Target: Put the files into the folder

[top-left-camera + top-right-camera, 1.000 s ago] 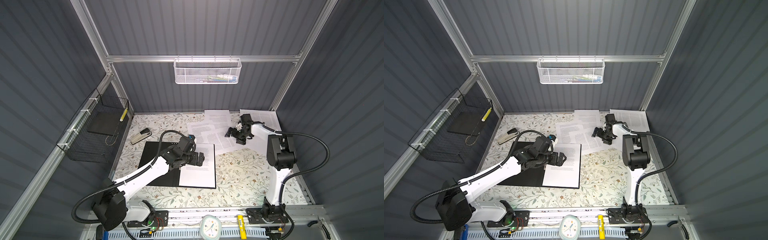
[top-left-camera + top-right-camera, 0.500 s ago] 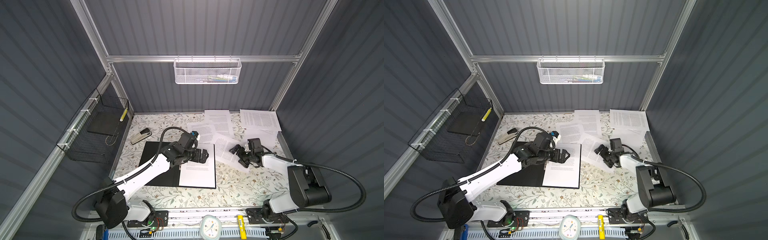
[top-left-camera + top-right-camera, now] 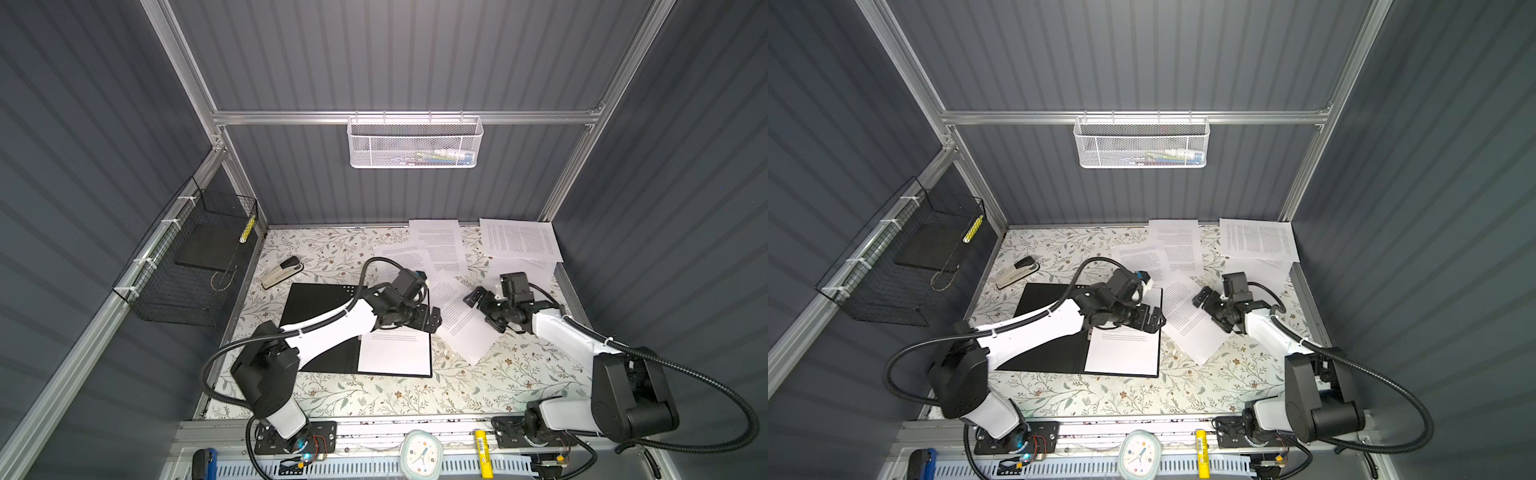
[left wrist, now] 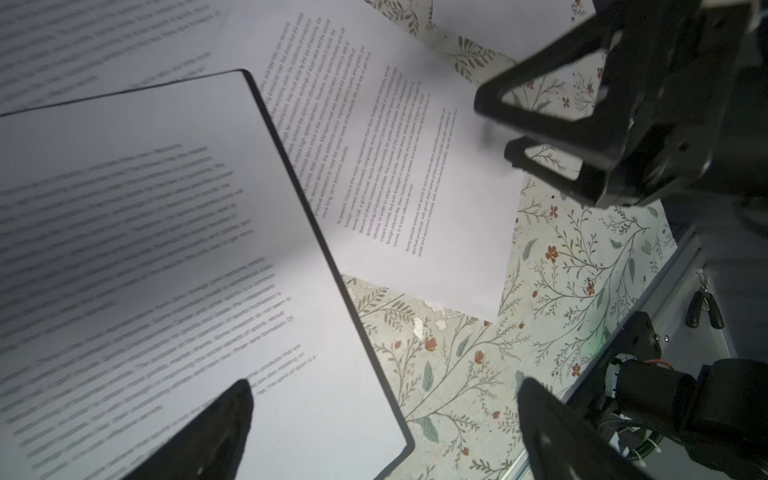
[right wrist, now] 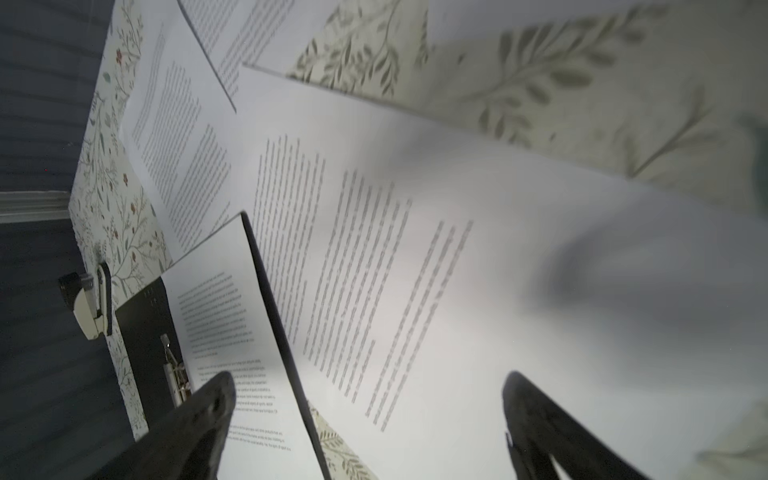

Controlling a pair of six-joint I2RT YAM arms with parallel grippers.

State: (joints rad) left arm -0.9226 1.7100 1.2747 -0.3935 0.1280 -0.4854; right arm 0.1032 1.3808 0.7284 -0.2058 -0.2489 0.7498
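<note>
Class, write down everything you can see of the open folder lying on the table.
The folder lies open and flat on the floral table. Its inside is black, with rounded corners and a metal clip at the spine. A white printed sheet covers its right half; the left half is bare. The left arm crosses above it; the left hand hangs open over the sheet.

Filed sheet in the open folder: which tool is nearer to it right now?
Left. The left tool hovers over the filed sheet's outer edge; the right tool is off beside it, over the slanted loose sheet.
</note>
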